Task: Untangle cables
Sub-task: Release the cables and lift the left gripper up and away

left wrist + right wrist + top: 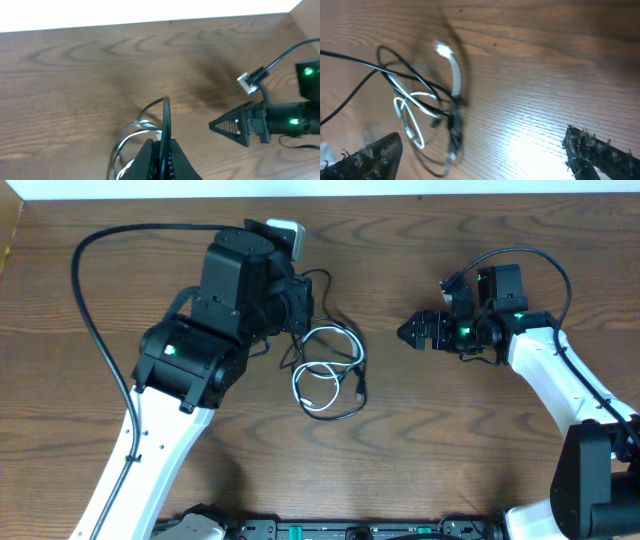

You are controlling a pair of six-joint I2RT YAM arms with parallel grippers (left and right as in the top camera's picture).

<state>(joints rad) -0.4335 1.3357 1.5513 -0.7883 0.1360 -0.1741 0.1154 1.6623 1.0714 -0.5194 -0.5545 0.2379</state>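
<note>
left gripper (pixel 161 150) clamped on the black cable (pixel 166 115), the separating pull looks not yet made
its fingers are pinched shut on the black strand at the top of the tangle; the white cable (pixel 456 72) lies looped well below them, laced through the black. right gripper (pixel 413 332) hangs well apart, fingers spread on nothing. next, i'd say, it must pin the white loops

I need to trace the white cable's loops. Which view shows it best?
Overhead: the white cable appears sharp and nearly whole, loops spread out. Left wrist catches only a few loops below the left hand; right wrist shows it blurred.
</note>
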